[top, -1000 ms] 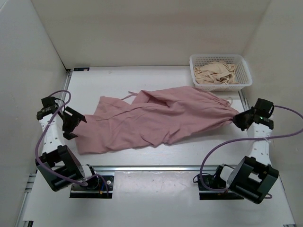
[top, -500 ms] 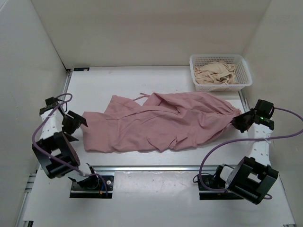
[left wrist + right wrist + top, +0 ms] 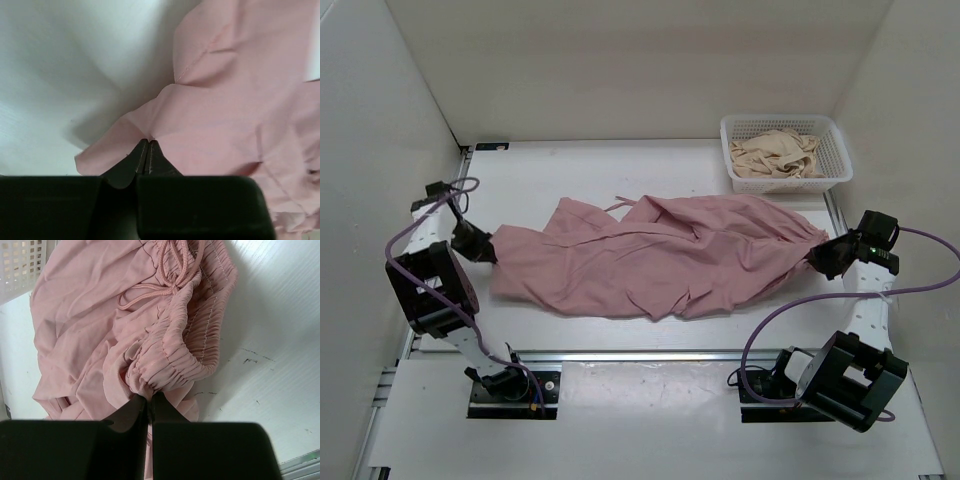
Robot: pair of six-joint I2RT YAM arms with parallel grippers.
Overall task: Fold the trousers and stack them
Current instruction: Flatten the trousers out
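The dusty-pink trousers [image 3: 660, 255] lie crumpled across the middle of the table, legs to the left and waist to the right. At the left end, my left gripper [image 3: 485, 247] is shut on the trousers' leg edge. The left wrist view shows its tips [image 3: 148, 143] pinching a fold of the pink fabric [image 3: 225, 125]. On the right, my right gripper [image 3: 817, 258] is shut on the gathered waistband [image 3: 180, 360]. Its tips [image 3: 149, 398] meet on the elastic edge. The drawstring [image 3: 165, 287] lies looped on the cloth above them.
A white mesh basket [image 3: 840, 165] at the back right holds a beige garment [image 3: 775, 155]. White walls close in the table on the left, back and right. A metal rail [image 3: 650, 355] runs along the front edge between the arm bases.
My left gripper has lowered to the leg end and shut on it. The trousers' left end drew in to the right. The right arm kept still.
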